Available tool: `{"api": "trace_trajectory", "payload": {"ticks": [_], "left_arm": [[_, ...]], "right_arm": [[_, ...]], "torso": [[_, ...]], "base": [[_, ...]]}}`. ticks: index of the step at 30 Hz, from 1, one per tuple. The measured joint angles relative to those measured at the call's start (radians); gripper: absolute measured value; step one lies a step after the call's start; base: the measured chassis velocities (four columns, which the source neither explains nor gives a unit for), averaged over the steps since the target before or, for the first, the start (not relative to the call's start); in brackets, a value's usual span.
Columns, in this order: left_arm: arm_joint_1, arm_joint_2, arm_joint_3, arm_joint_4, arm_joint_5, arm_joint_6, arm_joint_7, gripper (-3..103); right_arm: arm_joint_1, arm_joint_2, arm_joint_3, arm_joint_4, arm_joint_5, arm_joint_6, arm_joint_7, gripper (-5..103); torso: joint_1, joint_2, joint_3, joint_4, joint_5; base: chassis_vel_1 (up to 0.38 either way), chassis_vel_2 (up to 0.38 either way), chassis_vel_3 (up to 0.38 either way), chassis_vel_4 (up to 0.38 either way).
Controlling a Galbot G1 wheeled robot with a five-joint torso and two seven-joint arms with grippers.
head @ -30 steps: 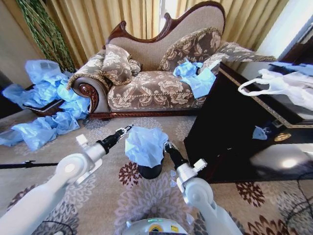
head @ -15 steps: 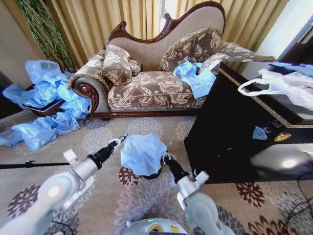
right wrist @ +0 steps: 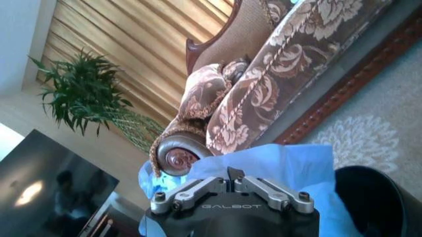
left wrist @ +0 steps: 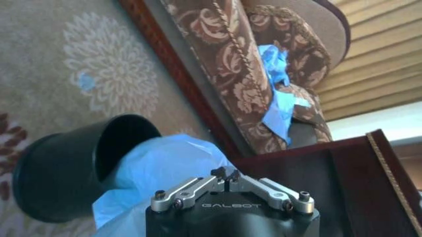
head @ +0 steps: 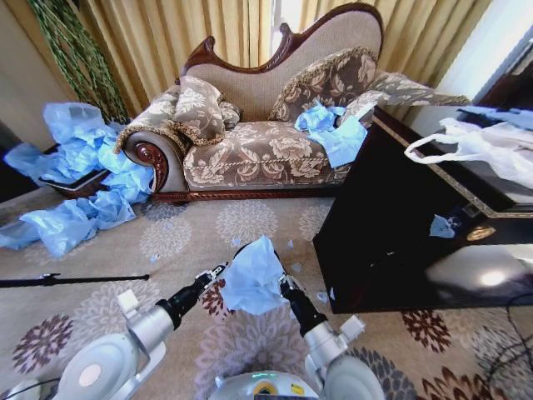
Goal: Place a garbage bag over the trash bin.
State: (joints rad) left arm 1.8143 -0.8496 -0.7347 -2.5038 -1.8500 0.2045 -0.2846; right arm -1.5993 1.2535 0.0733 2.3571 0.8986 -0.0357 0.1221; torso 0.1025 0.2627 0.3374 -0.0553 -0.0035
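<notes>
One crinkly blue garbage bag [head: 252, 277] over round black trash bin [left wrist: 63, 170]

Open carpet [head: 100, 308] lies on the left; the dark cabinet [head: 391, 225] blocks the right, the sofa [head: 250, 150] behind.

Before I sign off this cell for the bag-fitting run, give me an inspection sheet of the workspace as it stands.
Surface: patterned carpet, a few small blue scraps on it.
Job's things: garbage bag held bunched over the trash bin; the bin's mouth shows uncovered in both wrist views.
Clutter: heaps of blue bags by the sofa's end, more on the sofa seat; white handled bag on the dark cabinet.
Grippers: left gripper and right gripper each shut on an edge of the bag.
Cables: thin black rod or cable on the carpet at left.
Surroundings: sofa, curtains, plant.
</notes>
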Motion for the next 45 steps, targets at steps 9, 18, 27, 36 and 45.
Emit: {"api": "trace_trajectory", "payload": {"ticks": [9, 18, 27, 36, 45], "left_arm": [[0.022, -0.031, -0.016, 0.0, -0.017, -0.022, -0.078, 0], [-0.259, -0.007, 0.121, 0.086, -0.05, -0.049, -0.161, 0], [-0.476, -0.043, 0.318, 0.3, 0.038, -0.048, -0.144, 0], [-0.614, -0.089, 0.392, 0.497, 0.086, -0.025, -0.096, 0], [-0.791, -0.134, 0.463, 0.666, 0.117, -0.017, -0.079, 0]], "right_arm": [[0.032, -0.001, -0.009, -0.032, -0.005, 0.005, 0.009, 0], [0.247, -0.041, 0.016, -0.175, 0.059, -0.003, 0.047, 0], [0.349, -0.028, 0.007, -0.305, 0.061, -0.001, 0.043, 0], [0.497, 0.031, -0.006, -0.509, 0.013, 0.02, 0.012, 0], [0.656, 0.105, -0.04, -0.752, -0.008, 0.035, -0.028, 0]], "torso": [[0.0, 0.0, 0.0, 0.0001, 0.0], [0.0, 0.0, 0.0, -0.0001, 0.0001], [0.0, 0.0, 0.0, 0.0, -0.0001], [0.0, 0.0, 0.0, -0.0001, 0.0], [0.0, 0.0, 0.0, -0.0002, 0.0002]], "base": [[0.0, 0.0, 0.0, 0.0], [0.0, 0.0, 0.0, 0.0], [0.0, 0.0, 0.0, 0.0], [0.0, 0.0, 0.0, 0.0], [0.0, 0.0, 0.0, 0.0]]}}
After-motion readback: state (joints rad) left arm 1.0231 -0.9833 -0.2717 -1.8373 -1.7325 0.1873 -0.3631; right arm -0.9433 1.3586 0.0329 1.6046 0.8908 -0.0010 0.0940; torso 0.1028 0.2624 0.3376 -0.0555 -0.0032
